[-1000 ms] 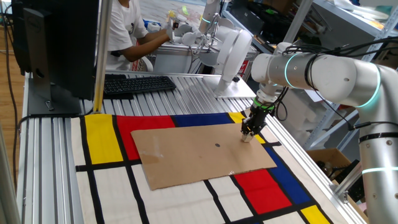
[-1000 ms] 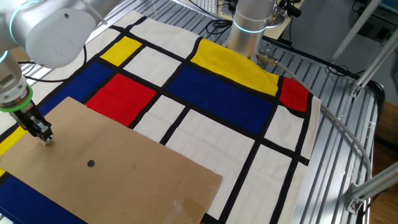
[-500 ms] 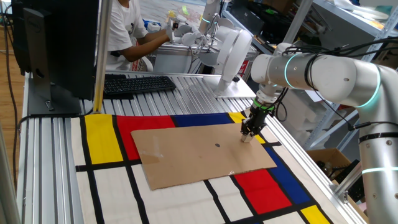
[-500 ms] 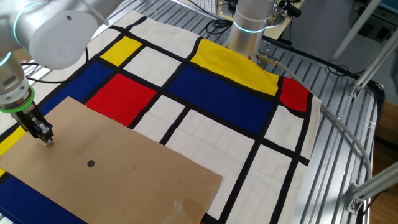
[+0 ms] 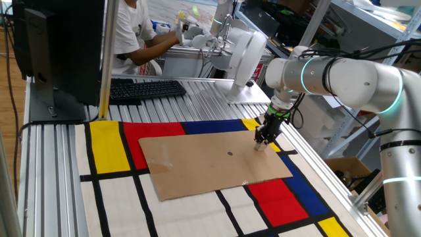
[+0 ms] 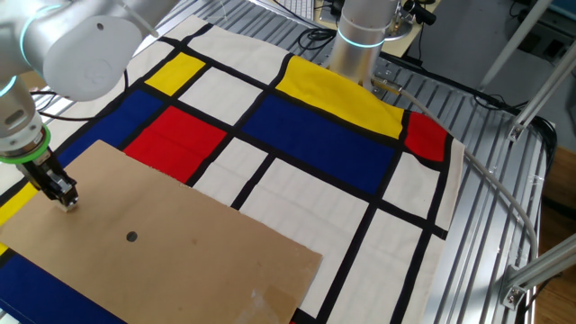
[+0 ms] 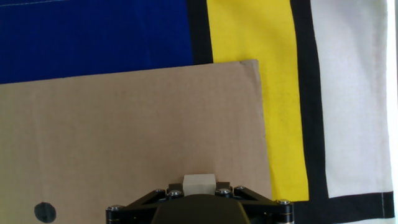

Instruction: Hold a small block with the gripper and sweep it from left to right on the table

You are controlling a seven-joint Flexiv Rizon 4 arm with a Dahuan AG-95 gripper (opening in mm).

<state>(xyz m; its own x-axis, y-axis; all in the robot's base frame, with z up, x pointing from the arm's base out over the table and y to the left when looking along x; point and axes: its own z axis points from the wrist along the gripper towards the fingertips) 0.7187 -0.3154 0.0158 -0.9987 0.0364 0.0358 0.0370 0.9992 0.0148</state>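
Since nothing has shifted over the last second, the gripper (image 5: 262, 141) stays narrowly clamped on the small block (image 7: 198, 184) at the cardboard sheet's (image 5: 210, 161) right edge on the counter (image 5: 197, 99), suggesting the sweep has reached its end.
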